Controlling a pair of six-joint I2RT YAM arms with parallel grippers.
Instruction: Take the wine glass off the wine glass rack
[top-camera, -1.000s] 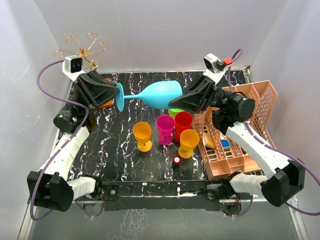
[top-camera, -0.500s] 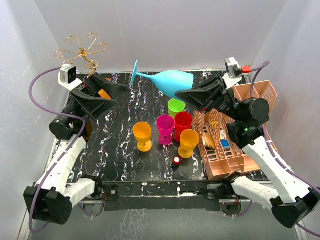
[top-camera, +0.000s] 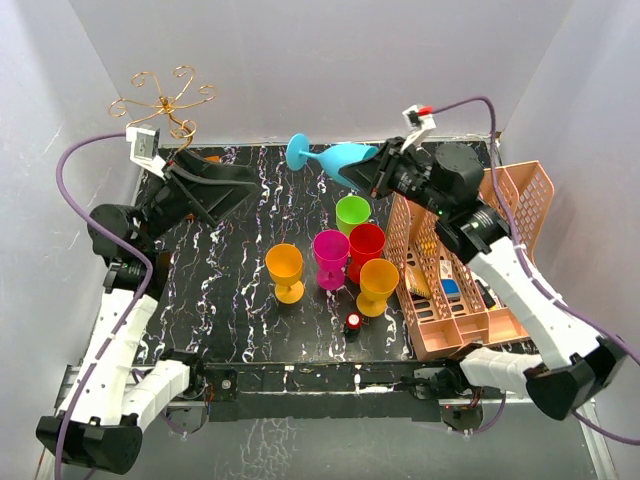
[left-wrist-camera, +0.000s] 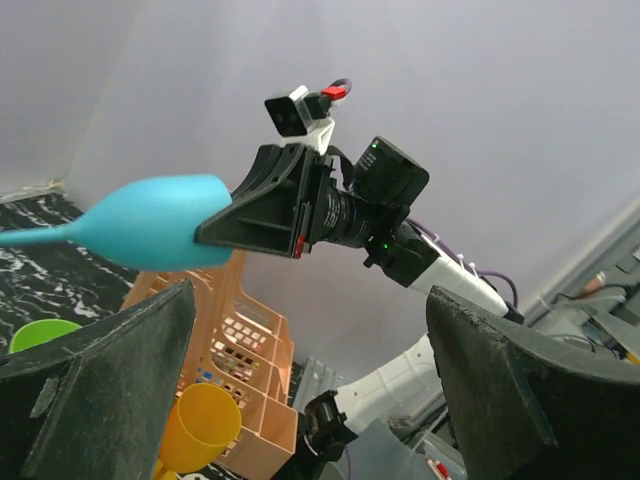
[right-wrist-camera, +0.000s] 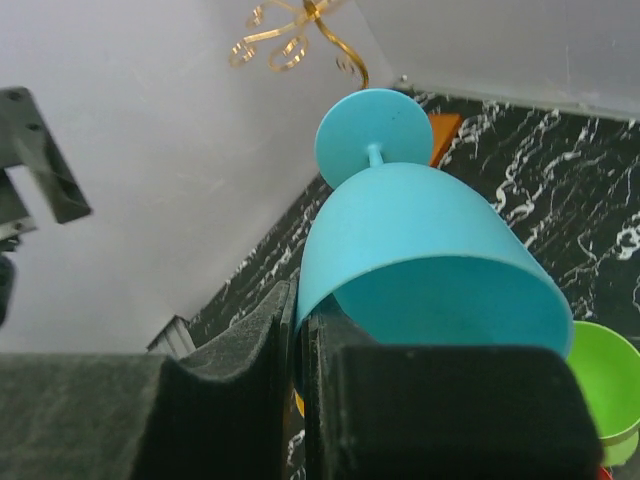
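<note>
Right claw (top-camera: 378, 176) is clenched on the blue wine glass (top-camera: 340, 160). The bowl wall at the rim is pinched between its pads. Stem and foot point away from the claw, toward the wine glass rack (top-camera: 165, 100). The glass is in the air, off the rack and well apart from its gold wire arms.

Left claw (top-camera: 240, 195) is released, jaws spread wide, facing the right claw across a stretch of black marbled bench (top-camera: 230, 300).

Down on the bench, on the near side of the right claw, upright and bunched:
- green cup (top-camera: 352, 213)
- red cup (top-camera: 366, 245)
- magenta cup (top-camera: 331, 250)
- left orange cup (top-camera: 284, 268)
- right orange cup (top-camera: 379, 278)

Under the right claw's arm, a salmon-pink lattice basket (top-camera: 520, 200) sits at the bench's right edge. A yellow item (top-camera: 420, 285) and a blue item (top-camera: 450, 287) lie in its compartments; I cannot tell what they are.

White walls (top-camera: 60, 120) stand close on both sides.
</note>
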